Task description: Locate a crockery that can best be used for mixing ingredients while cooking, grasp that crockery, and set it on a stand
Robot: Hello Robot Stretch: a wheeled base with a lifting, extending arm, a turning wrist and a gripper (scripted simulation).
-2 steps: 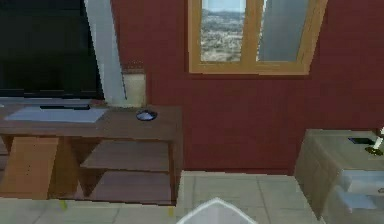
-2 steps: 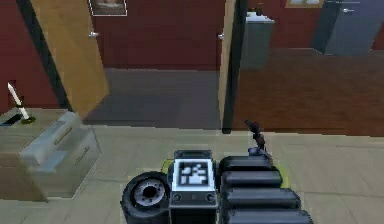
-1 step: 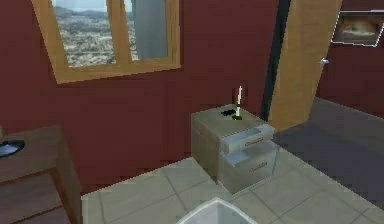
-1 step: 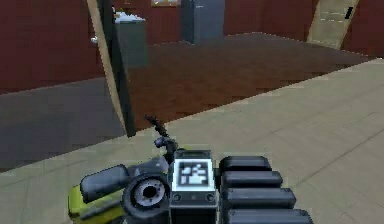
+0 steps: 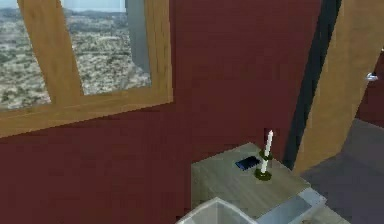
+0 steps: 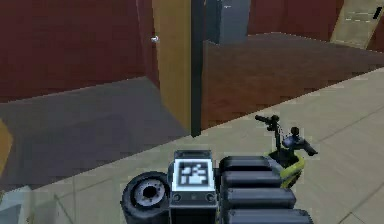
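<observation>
The robot is on the first step: looking for a bowl to mix food in. In the forward view it faces a dark red wall (image 5: 230, 80) with a big window (image 5: 80, 50). Below stands a counter (image 5: 225, 172). On it are a white candle (image 5: 267, 146) and, just beside it, a flat dark thing (image 5: 246, 161) too small to name. At the bottom edge is a pale hollow shape (image 5: 215, 212). It is cut off, so I cannot tell if it is a bowl or something else. I see no sure bowl yet. A wooden door (image 5: 350, 80) stands to the right. In the arm side view the arm (image 6: 250, 190) is a stack of dark blocks at the bottom. Left of it is a white square (image 6: 193, 172) with black marks, then a dark round body (image 6: 148, 197), which I think carries the jaws. I cannot make out their tips, so I cannot tell how the jaws are set or if they hold anything. A small yellow and black thing (image 6: 288, 150) sits just right of the arm, and I cannot tell what it is. Next, I think the robot needs to look elsewhere in the room for a bowl. Once it finds one, the robot must turn its arm side to it, then lift and reach. A stand is yet to be found.
</observation>
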